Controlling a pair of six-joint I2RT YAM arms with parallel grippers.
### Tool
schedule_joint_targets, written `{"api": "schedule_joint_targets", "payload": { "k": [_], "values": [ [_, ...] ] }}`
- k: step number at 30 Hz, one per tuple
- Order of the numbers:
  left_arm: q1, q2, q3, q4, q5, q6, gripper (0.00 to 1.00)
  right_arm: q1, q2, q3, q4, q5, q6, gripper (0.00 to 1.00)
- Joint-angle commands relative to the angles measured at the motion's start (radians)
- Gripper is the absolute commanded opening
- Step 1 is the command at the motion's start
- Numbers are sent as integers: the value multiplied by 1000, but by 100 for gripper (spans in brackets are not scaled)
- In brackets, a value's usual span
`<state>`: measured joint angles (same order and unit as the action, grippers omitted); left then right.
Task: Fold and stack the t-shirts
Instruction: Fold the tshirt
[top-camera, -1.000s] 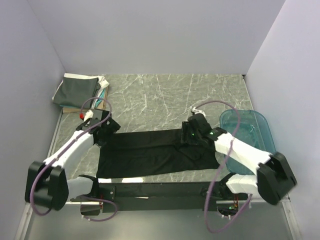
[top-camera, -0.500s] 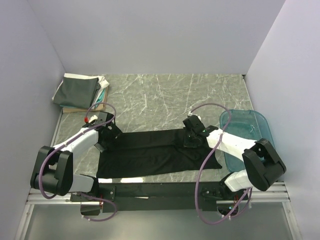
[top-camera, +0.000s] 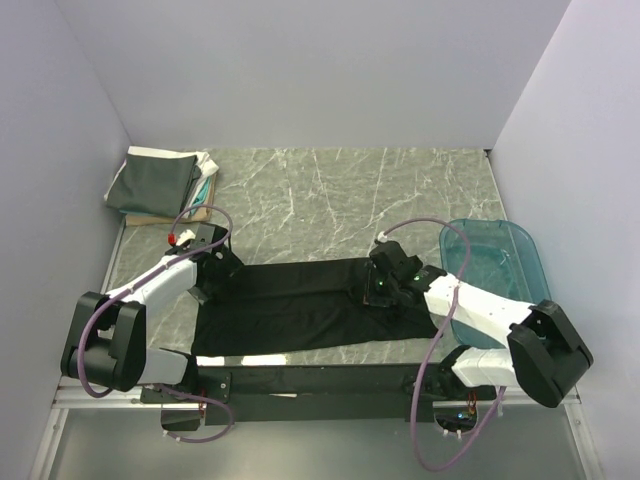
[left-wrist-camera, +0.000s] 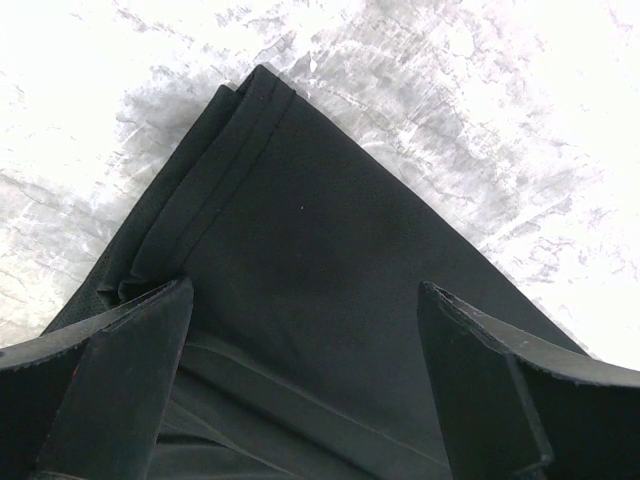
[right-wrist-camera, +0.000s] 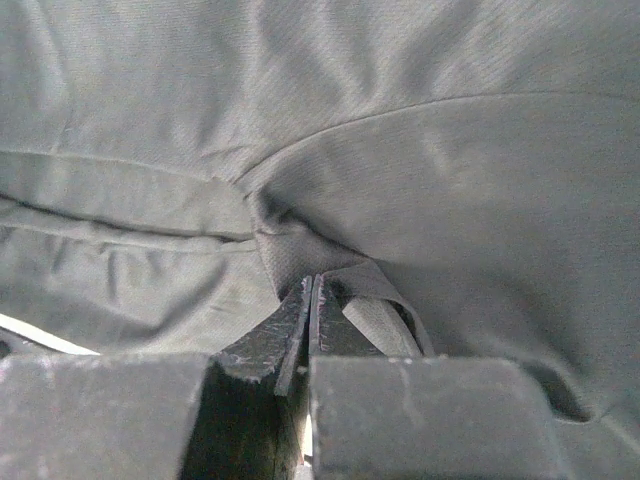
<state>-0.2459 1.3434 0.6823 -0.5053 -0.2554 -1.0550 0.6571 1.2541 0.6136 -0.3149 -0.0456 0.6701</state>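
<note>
The black t-shirt (top-camera: 300, 305) lies spread on the bench (top-camera: 350, 200), lower middle of the frame. The right claw (right-wrist-camera: 310, 290) is closed, pinching its puckered cloth. The left claw (left-wrist-camera: 305, 290) gapes wide over the shirt's corner, holding nothing. Folded shirts (top-camera: 160, 180) are stacked at the upper left, the lower ones mostly covered.

The left arm (top-camera: 150, 290) and right arm (top-camera: 480, 308) are built alike, with white shells between chunky black joints, above 1 black bar (top-camera: 320, 380). A purple cable (top-camera: 432, 350) loops up each arm from that bar. Farthest from the bar sit a white tip (top-camera: 381, 283) and a red tip (top-camera: 174, 238). The left gripper (left-wrist-camera: 305, 300) has 2 matte black wedge fingers (left-wrist-camera: 120, 380). The right gripper (right-wrist-camera: 310, 290) looks scuffed grey.
</note>
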Motion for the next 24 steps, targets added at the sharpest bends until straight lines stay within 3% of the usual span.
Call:
{"api": "schedule_joint_targets", "payload": {
  "k": [1,4,8,11,13,18,20,21,24],
  "values": [
    [-3,-20,14,-10,-38,23,99,33,-41,-12,40,-10,55,0],
    [-3,-23,13,-9,-38,27,99,56,-56,-11,7,29,72,0],
    [-3,-17,16,-7,-38,30,99,78,-85,-55,89,-84,114,0],
    [-3,-12,20,-12,-39,30,99,113,-90,-58,120,-80,164,0],
    [-3,-13,22,-12,-38,33,100,121,-78,-48,100,-57,184,18],
    [-3,-15,33,-29,-54,32,99,174,-65,-25,105,-106,194,26],
    [-3,-15,39,-30,-56,33,100,182,-80,-28,135,-140,184,35],
    [-3,-15,42,-32,-56,36,99,182,-87,-20,123,-146,180,51],
    [-3,-13,52,-41,-56,41,99,180,-119,14,21,-24,164,75]
  ]
}}
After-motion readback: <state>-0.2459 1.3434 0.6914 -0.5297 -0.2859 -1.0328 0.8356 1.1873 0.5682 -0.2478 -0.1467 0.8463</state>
